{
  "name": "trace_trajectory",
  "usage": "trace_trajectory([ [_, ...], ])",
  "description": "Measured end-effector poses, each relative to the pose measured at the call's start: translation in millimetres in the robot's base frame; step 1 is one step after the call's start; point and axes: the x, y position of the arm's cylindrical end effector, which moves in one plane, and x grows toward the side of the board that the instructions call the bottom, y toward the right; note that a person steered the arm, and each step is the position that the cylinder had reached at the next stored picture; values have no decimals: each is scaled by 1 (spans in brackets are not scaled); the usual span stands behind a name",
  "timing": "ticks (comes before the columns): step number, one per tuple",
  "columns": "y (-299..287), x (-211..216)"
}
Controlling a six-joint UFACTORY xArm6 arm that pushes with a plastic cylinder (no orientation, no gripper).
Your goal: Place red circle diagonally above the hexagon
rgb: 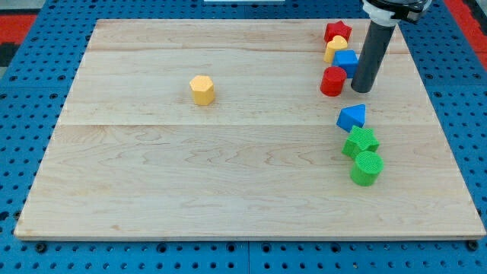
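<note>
The red circle block point(332, 81) lies at the view's upper right on the wooden board point(228, 175). The yellow hexagon point(202, 90) lies alone left of the board's middle, far to the view's left of the red circle. My tip point(361, 89) stands just to the view's right of the red circle, close to it; I cannot tell if it touches. The rod rises to the view's top edge.
A red star point(338, 32), a yellow block point(335, 48) and a blue cube point(346, 61) lie in a line above the red circle. Below it lie a blue triangle point(351, 117), a green star point(360, 142) and a green cylinder point(367, 168).
</note>
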Motion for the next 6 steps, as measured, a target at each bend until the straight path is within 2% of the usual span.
trace_trajectory([
  [2,-141,-23],
  [3,-110,-29],
  [4,-107,-40],
  [5,-132,-46],
  [6,-207,-46],
])
